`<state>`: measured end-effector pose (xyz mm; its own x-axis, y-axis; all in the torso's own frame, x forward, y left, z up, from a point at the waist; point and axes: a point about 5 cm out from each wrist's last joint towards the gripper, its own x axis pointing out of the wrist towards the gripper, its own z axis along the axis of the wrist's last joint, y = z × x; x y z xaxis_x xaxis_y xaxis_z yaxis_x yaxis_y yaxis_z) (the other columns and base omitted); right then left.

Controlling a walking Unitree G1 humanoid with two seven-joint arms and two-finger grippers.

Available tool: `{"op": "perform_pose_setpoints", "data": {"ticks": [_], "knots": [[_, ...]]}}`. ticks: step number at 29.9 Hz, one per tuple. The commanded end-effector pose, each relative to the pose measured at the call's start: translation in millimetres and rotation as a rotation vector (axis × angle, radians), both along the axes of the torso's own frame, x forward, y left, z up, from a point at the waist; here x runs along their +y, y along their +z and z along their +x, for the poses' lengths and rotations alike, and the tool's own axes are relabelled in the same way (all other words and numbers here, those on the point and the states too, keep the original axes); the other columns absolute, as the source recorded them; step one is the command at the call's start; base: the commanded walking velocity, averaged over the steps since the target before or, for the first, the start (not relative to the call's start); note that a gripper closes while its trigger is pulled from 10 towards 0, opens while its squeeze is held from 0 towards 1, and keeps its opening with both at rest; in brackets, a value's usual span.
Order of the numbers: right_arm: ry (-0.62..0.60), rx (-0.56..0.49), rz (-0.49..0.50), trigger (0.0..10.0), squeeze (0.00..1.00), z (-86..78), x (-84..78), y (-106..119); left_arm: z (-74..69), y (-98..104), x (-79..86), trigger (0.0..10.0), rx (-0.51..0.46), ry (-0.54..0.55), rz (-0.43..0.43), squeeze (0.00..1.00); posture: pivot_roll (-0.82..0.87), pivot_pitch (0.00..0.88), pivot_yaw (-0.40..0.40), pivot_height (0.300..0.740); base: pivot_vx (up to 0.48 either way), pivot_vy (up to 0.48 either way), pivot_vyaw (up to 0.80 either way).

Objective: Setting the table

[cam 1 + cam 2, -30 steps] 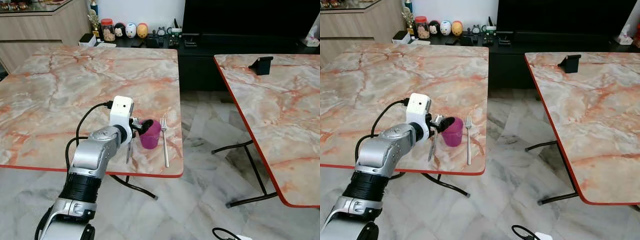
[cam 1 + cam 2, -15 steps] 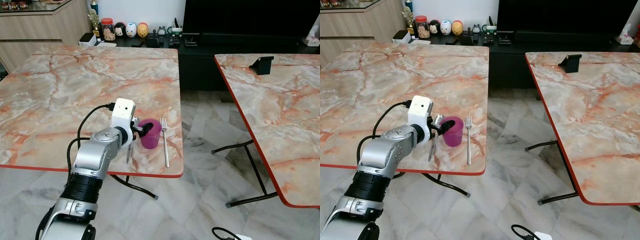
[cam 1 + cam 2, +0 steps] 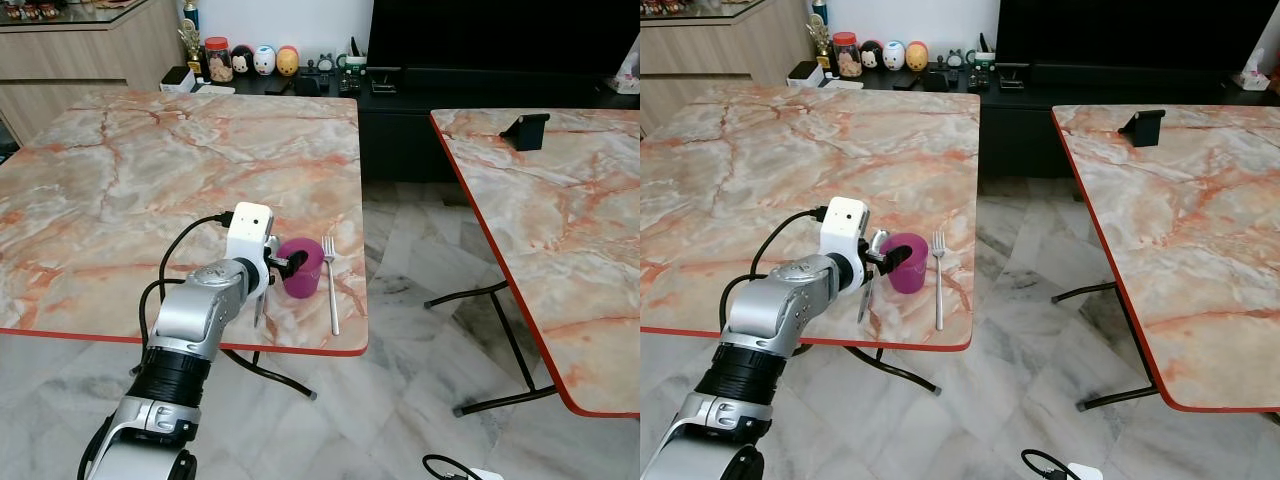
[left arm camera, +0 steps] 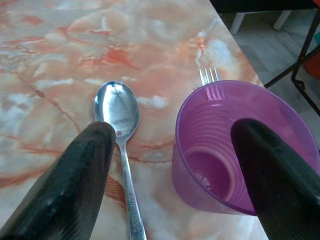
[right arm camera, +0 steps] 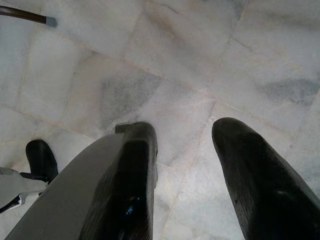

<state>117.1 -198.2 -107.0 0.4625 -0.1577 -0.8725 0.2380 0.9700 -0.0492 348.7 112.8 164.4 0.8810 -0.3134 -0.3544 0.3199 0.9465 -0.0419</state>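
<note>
Three pieces of tableware sat close together near the lower right corner of the marble-patterned table, low and left of centre in the left eye view: a purple cup, a spoon just to its left and a fork just to its right. The cup was translucent purple plastic, ribbed with fine rings inside, upright with its mouth open, and it looked empty. In the left wrist view the fork's tines showed just past the cup's far rim, while the spoon lay bowl up with its shiny bowl pointing away from the camera. The left gripper reached in from the lower left of the left eye view, its fingers spread apart around the near wall of the cup: one finger sat inside the cup's mouth and the other hung outside, to the left of the spoon's handle, with a clear gap between that finger and the cup. The right gripper hung over the pale tiled floor, its two fingers parted with nothing between them. A second marble table stood well apart at the right of the frame.
</note>
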Motion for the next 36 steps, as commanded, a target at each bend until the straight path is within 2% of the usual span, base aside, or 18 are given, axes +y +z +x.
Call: {"op": "perform_pose_setpoints", "data": {"ticks": [1, 9, 10, 11, 12, 13, 14, 15, 25, 36], "knots": [[-0.001, 0.011, 0.005, 10.0, 0.0, -1.9, 0.6, -1, 1.6, -2, 2.2, 10.0, 0.013, 0.025, 0.007, 0.0, 0.1, 0.0, -0.013, 0.711, 0.0, 0.0, 0.0], [0.0, 0.012, 0.005, 10.0, 0.0, -2.1, 0.5, -1, 2.6, 0, -0.3, 10.0, 0.01, 0.025, -0.002, 0.0, 0.1, 0.0, -0.012, 0.711, 0.0, 0.0, 0.0], [0.0, 0.012, 0.005, 10.0, 0.0, -2.1, 0.5, -1, 2.5, 0, -0.5, 9.3, 0.01, 0.024, -0.002, 0.0, 0.1, 0.0, -0.012, 0.711, 0.0, 0.0, 0.0], [0.001, 0.012, 0.005, 10.0, 0.0, -2.0, 0.5, -1, 2.5, 0, -0.7, 9.3, 0.011, 0.023, -0.002, 0.0, 0.1, 0.0, -0.013, 0.711, 0.0, 0.0, 0.0], [0.001, 0.012, 0.005, 10.0, 0.0, -2.0, 0.5, -1, 2.4, 0, -0.8, 5.6, 0.011, 0.023, -0.002, 0.0, 0.1, 0.0, -0.013, 0.711, 0.0, 0.0, 0.0], [0.001, 0.012, 0.005, 10.0, 0.0, -1.9, 0.5, -1, 2.3, 0, -0.9, 2.4, 0.012, 0.023, -0.001, 0.0, 0.1, 0.0, -0.013, 0.711, 0.0, 0.0, 0.0], [0.001, 0.012, 0.005, 10.0, 0.0, -1.9, 0.5, -1, 2.2, 0, -1.0, 2.4, 0.012, 0.024, -0.001, 0.0, 0.1, 0.0, -0.013, 0.711, 0.0, 0.0, 0.0], [0.002, 0.012, 0.005, 10.0, 0.0, -1.9, 0.5, -1, 2.1, -1, -0.7, 0.0, 0.013, 0.025, 0.0, 0.0, 0.1, 0.0, -0.013, 0.711, 0.0, 0.0, 0.0], [0.005, 0.013, 0.006, 10.0, 0.0, -1.5, 0.3, -1, 2.9, 2, 2.9, 0.0, 0.004, 0.027, 0.01, 0.0, 0.1, 0.0, -0.016, 0.711, 0.0, 0.0, 0.0], [0.014, 0.019, 0.003, 10.0, 0.0, -1.9, 0.2, -1, 3.4, 2, 15.9, 0.0, -0.009, 0.071, 0.026, 0.0, 0.11, 0.0, -0.023, 0.711, 0.0, 0.0, 0.0]]}}
